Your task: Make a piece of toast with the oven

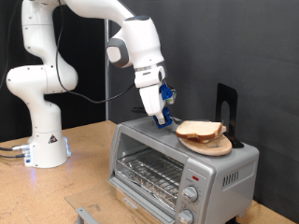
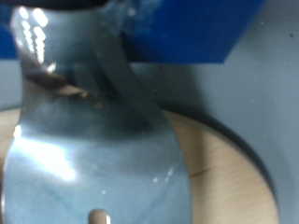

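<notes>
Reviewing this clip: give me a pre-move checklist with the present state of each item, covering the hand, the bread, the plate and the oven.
1. Hand located: ok, low over the oven's top, just to the exterior view's left of the wooden plate.
2. Bread slices on the plate: ok, stacked there on the oven top.
3. Bread in the hand: no; the wrist view is blurred, filled by a shiny metal spatula.
4. Oven door: ok, folded down open, wire rack visible inside.
5. Rack empty: yes.
</notes>
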